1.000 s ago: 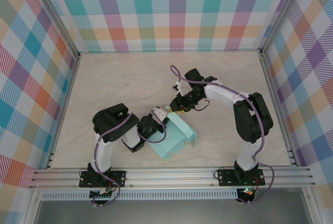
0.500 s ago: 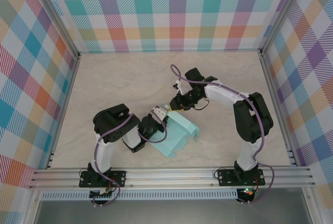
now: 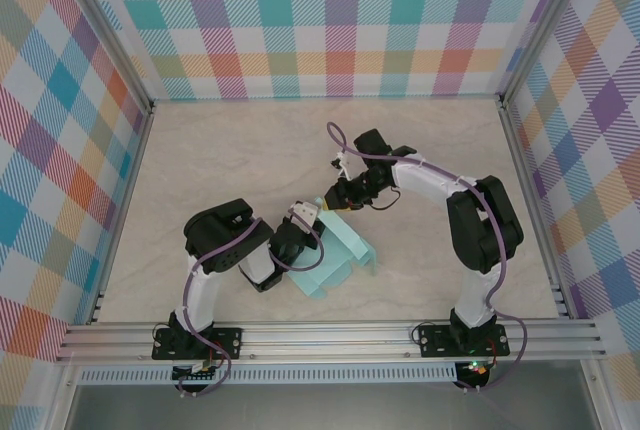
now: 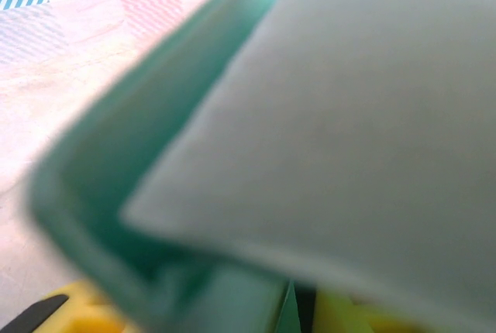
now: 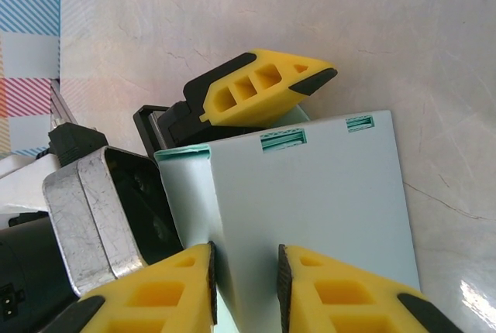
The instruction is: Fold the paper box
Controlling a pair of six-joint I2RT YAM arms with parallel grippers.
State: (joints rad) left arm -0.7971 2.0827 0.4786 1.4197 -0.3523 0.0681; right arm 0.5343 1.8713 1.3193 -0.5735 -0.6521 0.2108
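The paper box [image 3: 332, 258] is seen lying on the table [image 3: 220, 160], just below ctr of the top view. It is partly folded: a raised wall is made out along its right edge and a flatter flap toward the btm. Both arm tips are found at its upper-left corner. The left gripper [image 3: 312, 215] is reached in from the left and the right gripper [image 3: 335, 206] from the upper right, the two set just beside each other. Plaid walls [image 3: 340, 20] are seen behind.

In the right wrist view the pale card is spread across lower ctr, w/ two small slots [image 5: 283, 139] cut along its upper edge. The right gripper's fingers [image 5: 155, 290] are shown at the btm edge, a little apart, w/ card in the gap; whether that card is pinched can't be told. One yellow finger of the left gripper is seen just above the card's upper edge, tip pointed right.

In the left wrist view the card is blurred, very close to the lens. Yellow finger parts are glimpsed at btm left and btm right, spread wide, w/ a teal fold of card standing between them.
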